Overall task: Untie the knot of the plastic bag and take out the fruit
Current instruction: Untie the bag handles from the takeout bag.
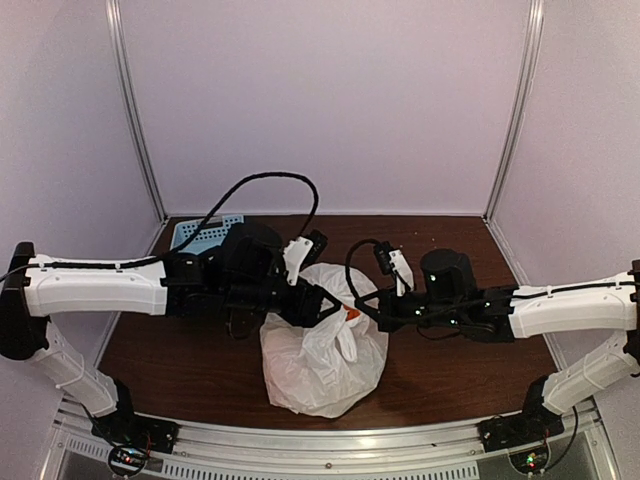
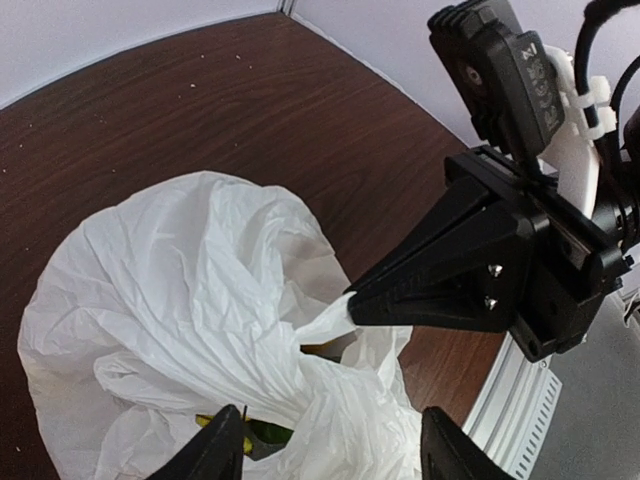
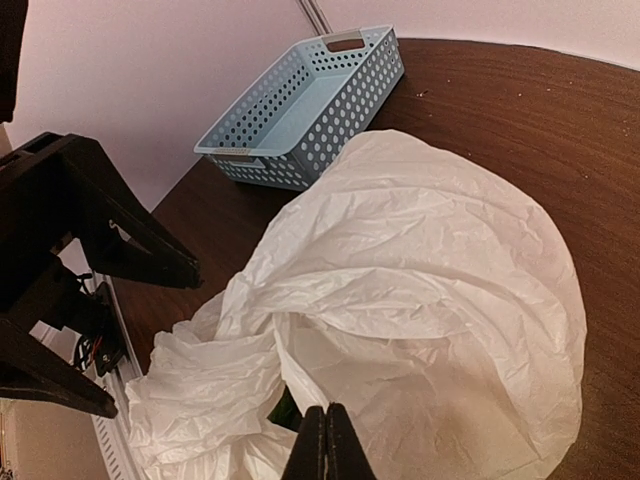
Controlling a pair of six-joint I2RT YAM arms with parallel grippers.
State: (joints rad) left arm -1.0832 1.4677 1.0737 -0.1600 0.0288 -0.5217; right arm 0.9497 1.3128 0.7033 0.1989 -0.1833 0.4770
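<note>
1. top view: the plastic bag (image 1: 320, 365) sits mid-table, near the front edge; fruit (image 1: 352, 313) not yet out. i see open table (image 1: 450, 370) either side, blue basket (image 1: 205, 232) back left.
2. left wrist: left gripper (image 2: 335, 462) jaws apart at the bag's mouth; i can't pick out the knot.
3. right wrist: right gripper (image 3: 325, 445) closed, pinching bag film, i judge.

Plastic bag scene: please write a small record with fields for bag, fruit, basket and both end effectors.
plastic bag: white, crumpled, mid-table
fruit: green and yellow bits show at the bag's opening
blue basket: far left corner, apart from bag
left end effector: open, fingers either side of bunched plastic
right end effector: shut on a bag fold
</note>
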